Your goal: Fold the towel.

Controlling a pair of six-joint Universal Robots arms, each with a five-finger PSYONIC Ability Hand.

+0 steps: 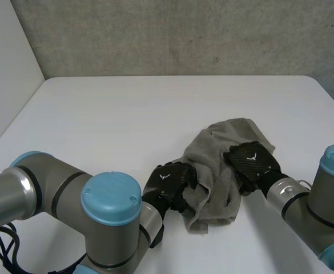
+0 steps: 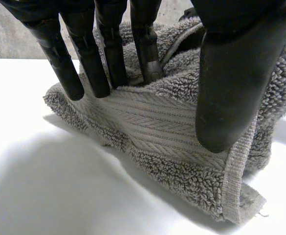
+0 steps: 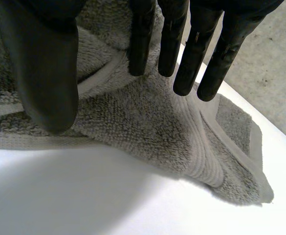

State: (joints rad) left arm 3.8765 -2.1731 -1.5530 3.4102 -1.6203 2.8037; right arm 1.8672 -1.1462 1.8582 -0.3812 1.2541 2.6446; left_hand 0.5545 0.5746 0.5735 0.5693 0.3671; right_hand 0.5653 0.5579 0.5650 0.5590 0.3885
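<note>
Towel [image 1: 226, 140] bunched in a heap on the white surface [image 1: 127, 125], toward the near edge, between both hands. Left hand [image 1: 168, 180] at its left edge, fingers [image 2: 108, 54] and thumb pinching the banded hem. Right hand [image 1: 251, 161] on its right side, fingers straight against the cloth, no pinch seen. Step, likely: spreading it flat before any fold. Next wants the right hand gripping an edge, then both drawing apart

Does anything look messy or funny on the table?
Yes. The grey towel lies bunched in a crumpled, lopsided heap between the left hand and the right hand, not flat or neat. Nothing looks torn or spilled.
</note>
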